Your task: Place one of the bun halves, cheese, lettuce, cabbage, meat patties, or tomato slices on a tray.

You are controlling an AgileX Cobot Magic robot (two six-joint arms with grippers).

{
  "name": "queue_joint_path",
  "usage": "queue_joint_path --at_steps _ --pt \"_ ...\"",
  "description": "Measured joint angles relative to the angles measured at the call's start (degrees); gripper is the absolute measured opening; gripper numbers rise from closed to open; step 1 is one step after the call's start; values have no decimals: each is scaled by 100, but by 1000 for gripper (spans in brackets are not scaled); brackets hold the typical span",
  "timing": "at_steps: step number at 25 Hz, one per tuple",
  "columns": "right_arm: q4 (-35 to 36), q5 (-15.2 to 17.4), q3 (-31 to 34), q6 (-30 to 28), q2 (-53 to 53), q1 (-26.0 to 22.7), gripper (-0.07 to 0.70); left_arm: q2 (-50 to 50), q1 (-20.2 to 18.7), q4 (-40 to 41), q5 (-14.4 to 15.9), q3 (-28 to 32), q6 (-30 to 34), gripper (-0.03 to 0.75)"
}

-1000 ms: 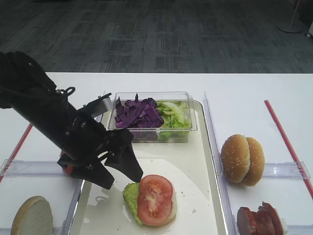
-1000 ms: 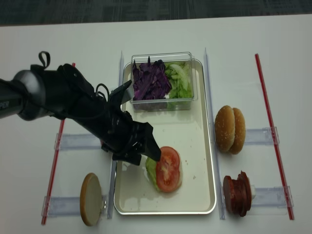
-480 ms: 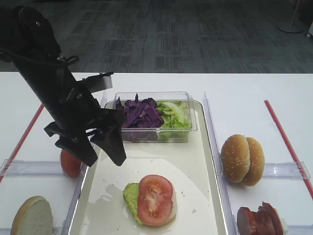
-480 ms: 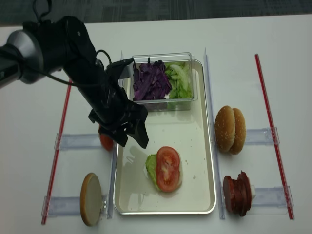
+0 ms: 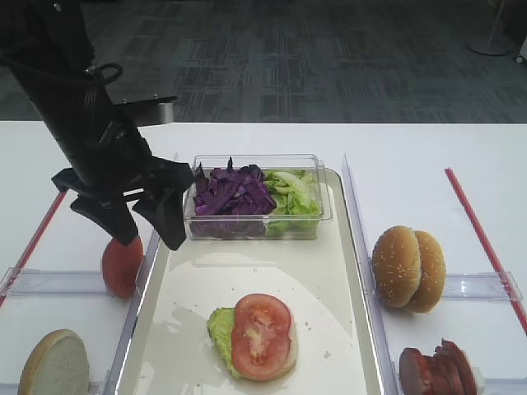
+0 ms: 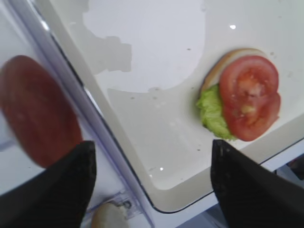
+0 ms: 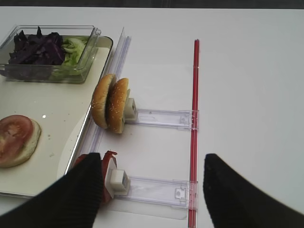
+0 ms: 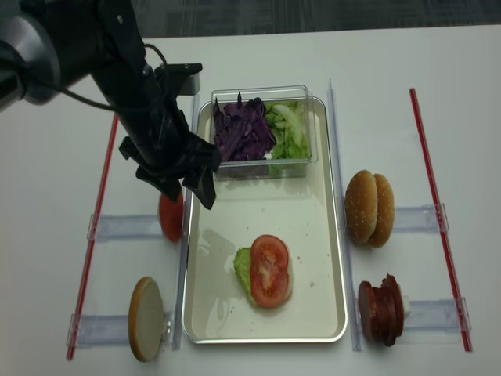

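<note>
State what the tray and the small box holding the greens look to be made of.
Tray: cream-white with a glossy finish, probably enamelled metal or hard plastic; its rim and floor reflect light.
Box: clear rigid plastic; the cabbage and lettuce show through its walls.

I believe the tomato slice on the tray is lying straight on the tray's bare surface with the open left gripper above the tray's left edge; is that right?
Not quite. The tomato slice lies on top of lettuce and a pale bun half, not on the bare tray; the left wrist view shows the layers. The left gripper is indeed open above the tray's left edge.
</note>
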Motion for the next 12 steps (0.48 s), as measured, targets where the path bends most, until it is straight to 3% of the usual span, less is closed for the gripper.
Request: queue_joint_path --at_steps 12 --pt "0 0 0 0 0 0 484 0 25 1325 27 -145 -734 478"
